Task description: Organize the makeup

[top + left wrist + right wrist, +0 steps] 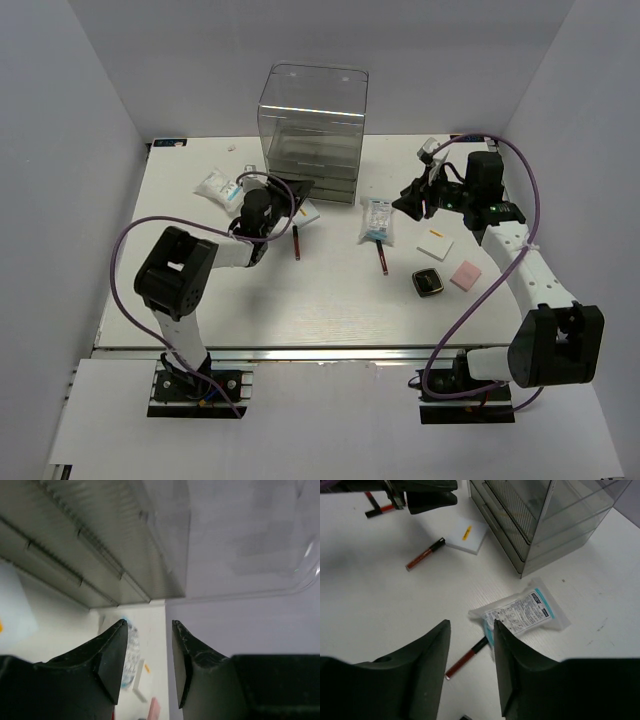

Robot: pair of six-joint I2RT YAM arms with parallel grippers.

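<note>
My left gripper [298,190] is open and empty, well above the table in front of the clear drawer box [313,130], over a white square [309,212]. A dark-red stick [297,242] lies just near of it. My right gripper [406,207] is open and empty above the table, beside a clear packet [377,220]. In the right wrist view the packet [520,612] and a second stick [467,657] lie just beyond and below my open gripper [470,625]. A white square [434,244], a pink square [465,275] and a black compact [428,282] lie at the right.
A second white packet [218,186] lies left of the drawer box. The left wrist view shows the box's drawer fronts [85,565] close ahead. Grey walls stand at the back and on both sides.
</note>
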